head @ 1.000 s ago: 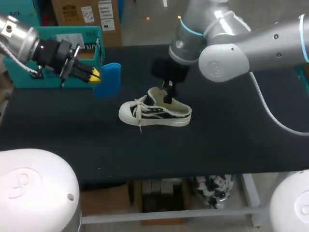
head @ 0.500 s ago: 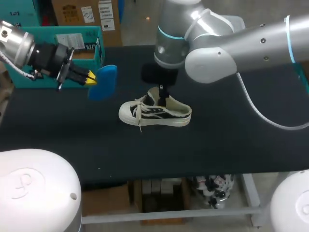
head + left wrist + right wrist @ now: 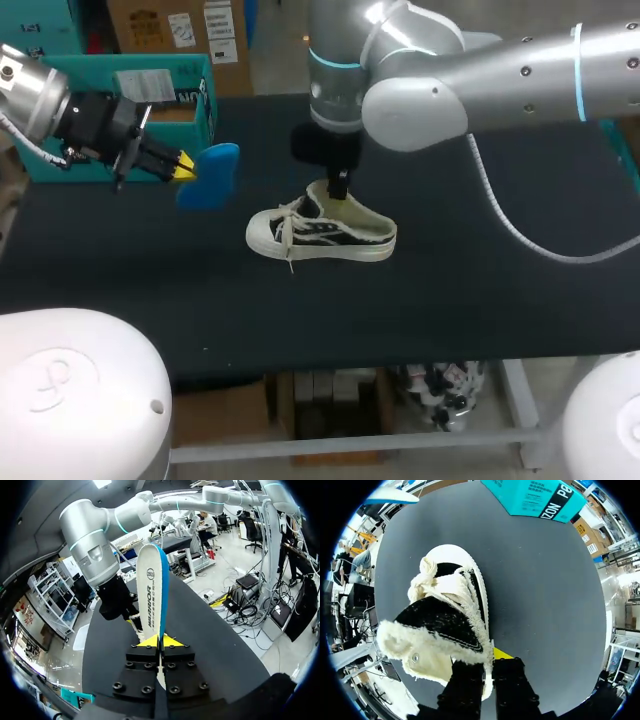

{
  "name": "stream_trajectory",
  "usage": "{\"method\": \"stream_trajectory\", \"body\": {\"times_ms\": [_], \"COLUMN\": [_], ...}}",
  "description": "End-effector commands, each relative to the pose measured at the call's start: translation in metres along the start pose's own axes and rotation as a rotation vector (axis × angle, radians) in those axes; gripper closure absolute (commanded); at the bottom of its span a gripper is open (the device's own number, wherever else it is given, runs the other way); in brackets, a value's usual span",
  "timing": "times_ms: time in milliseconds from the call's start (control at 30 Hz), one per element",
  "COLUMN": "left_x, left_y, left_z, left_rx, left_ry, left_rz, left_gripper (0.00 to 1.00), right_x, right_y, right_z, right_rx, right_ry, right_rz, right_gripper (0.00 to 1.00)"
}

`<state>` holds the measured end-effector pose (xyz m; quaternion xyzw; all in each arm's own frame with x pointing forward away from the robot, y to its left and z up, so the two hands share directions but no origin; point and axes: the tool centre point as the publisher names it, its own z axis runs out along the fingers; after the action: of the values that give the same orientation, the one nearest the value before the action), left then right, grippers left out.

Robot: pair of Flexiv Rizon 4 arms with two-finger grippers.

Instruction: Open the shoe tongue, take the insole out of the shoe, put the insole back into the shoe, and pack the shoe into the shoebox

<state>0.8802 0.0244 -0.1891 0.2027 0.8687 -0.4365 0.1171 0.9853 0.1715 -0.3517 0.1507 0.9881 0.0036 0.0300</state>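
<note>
Since the earlier frame the left gripper (image 3: 183, 165) has withdrawn further left, carrying the blue insole (image 3: 207, 175). The right arm's upper links have swung left, while the right gripper (image 3: 342, 192) remains at the shoe (image 3: 320, 232).

The left gripper is clamped on the insole's end and holds it off the table (image 3: 450, 290), left of the shoe. The shoe stands on its sole mid-table, toe pointing left. The right gripper pinches the shoe's far side wall. The teal shoebox (image 3: 150, 110) sits at far left.

Bright overhead light, soft shadows, perhaps glare
</note>
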Motion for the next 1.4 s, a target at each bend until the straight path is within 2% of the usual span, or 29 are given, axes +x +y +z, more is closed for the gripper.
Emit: {"method": "stream_trajectory", "body": {"times_ms": [33,233,333,400,533,667,700,733,1267,1333,1367,1400], "left_x": [-0.010,-0.017,-0.021,-0.023,-0.028,-0.033,-0.035,-0.035,-0.035,-0.035,-0.034,-0.034], "left_y": [0.002,0.002,0.002,0.001,-0.002,-0.007,-0.010,-0.010,-0.010,-0.019,-0.024,-0.029], "left_z": [0.003,0.007,0.010,0.013,0.020,0.028,0.030,0.030,0.030,0.032,0.032,0.033], "left_rx": [0.008,0.020,0.028,0.029,0.031,0.059,0.083,0.083,0.083,0.130,0.140,0.162], "left_ry": [0.033,0.064,0.081,0.089,0.112,0.163,0.200,0.200,0.200,0.178,0.161,0.157], "left_rz": [0.027,0.080,0.106,0.124,0.185,0.283,0.315,0.315,0.315,0.358,0.377,0.414], "left_gripper": [1.00,1.00,1.00,1.00,1.00,1.00,1.00,1.00,1.00,1.00,1.00,1.00], "right_x": [-0.002,-0.001,-0.001,-0.001,0.003,0.017,0.024,0.027,0.027,0.028,0.029,0.030], "right_y": [-0.005,-0.011,-0.016,-0.022,-0.036,-0.048,-0.049,-0.050,-0.050,-0.049,-0.049,-0.049], "right_z": [-0.013,-0.022,-0.024,-0.026,-0.032,-0.042,-0.046,-0.050,-0.050,-0.049,-0.048,-0.048], "right_rx": [0.013,0.016,0.005,-0.034,-0.056,-0.213,-0.232,-0.224,-0.224,-0.222,-0.254,-0.231], "right_ry": [0.008,0.006,0.015,0.041,0.075,0.108,0.086,0.049,0.049,0.066,0.102,0.107], "right_rz": [0.071,0.178,0.278,0.358,0.578,0.707,0.721,0.719,0.719,0.753,0.748,0.796], "right_gripper": [1.00,1.00,1.00,1.00,1.00,1.00,1.00,1.00,1.00,1.00,1.00,1.00]}}
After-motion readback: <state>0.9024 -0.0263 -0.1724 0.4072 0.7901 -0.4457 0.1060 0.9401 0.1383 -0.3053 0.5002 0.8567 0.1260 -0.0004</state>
